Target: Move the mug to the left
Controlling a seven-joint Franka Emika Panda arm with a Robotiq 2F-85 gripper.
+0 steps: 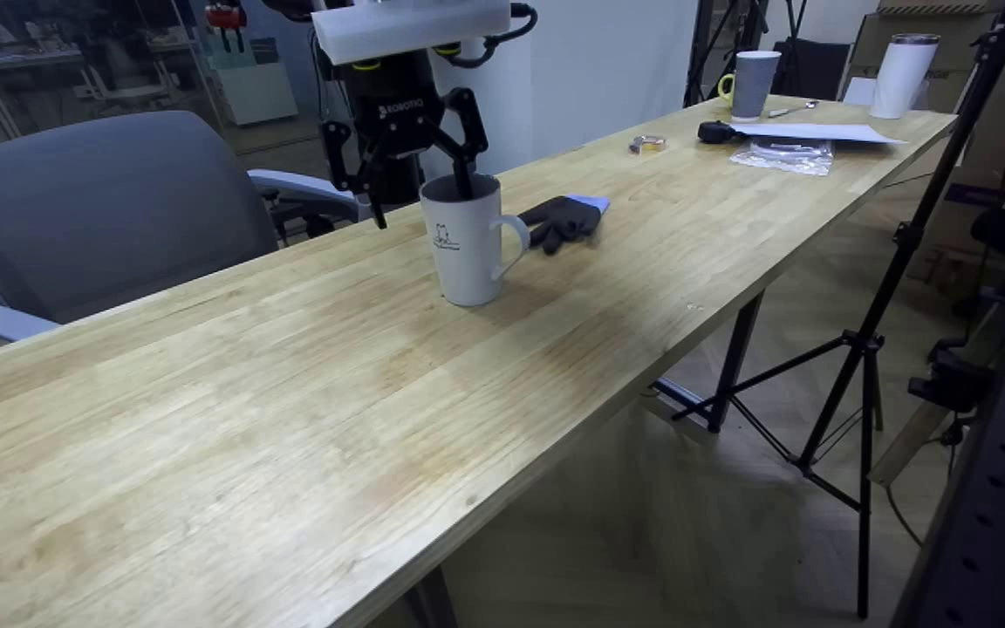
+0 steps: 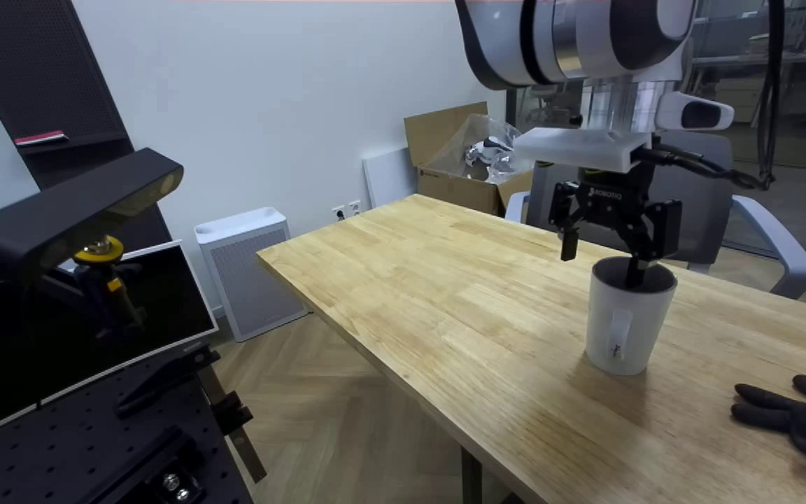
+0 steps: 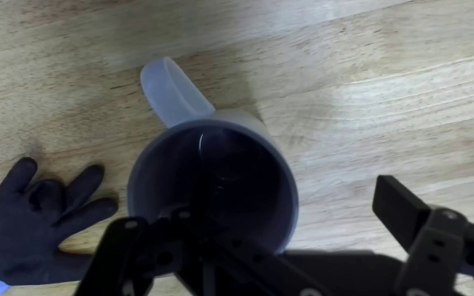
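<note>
- Mug point(image 1: 459, 249), white with some dark print on its side, stands upright on the wooden table point(image 1: 249, 419) in an exterior view.
- Over the mug hangs the black gripper point(image 1: 422, 208); its fingers are spread well apart and released, with one of them reaching down inside the mug and the other outside of it.
- Near the mug, to its right in this view, lies a dark glove point(image 1: 562, 222) with a bluish cuff.
- Much farther behind the mug, along the same table, there are a grey and yellow cup point(image 1: 755, 87) and a white tumbler point(image 1: 904, 77).
- Also in an exterior view, the inner finger point(image 2: 634, 274) goes below the top of the mug, while the outer finger point(image 2: 569, 245) is to the left of the mug, above the table.
- The handle point(image 2: 620, 334) is on the mug's near side there; the glove lies to the right of the mug, and a cardboard box point(image 2: 453, 189) is well behind the mug, to the left.
- In the wrist view, the mug is seen from above; the handle points to the upper left, and the glove lies left of the mug, near but apart.
- The outer finger is there to the right of the mug, with a gap between; whether the inner finger touches the mug's wall, I cannot tell.
</note>
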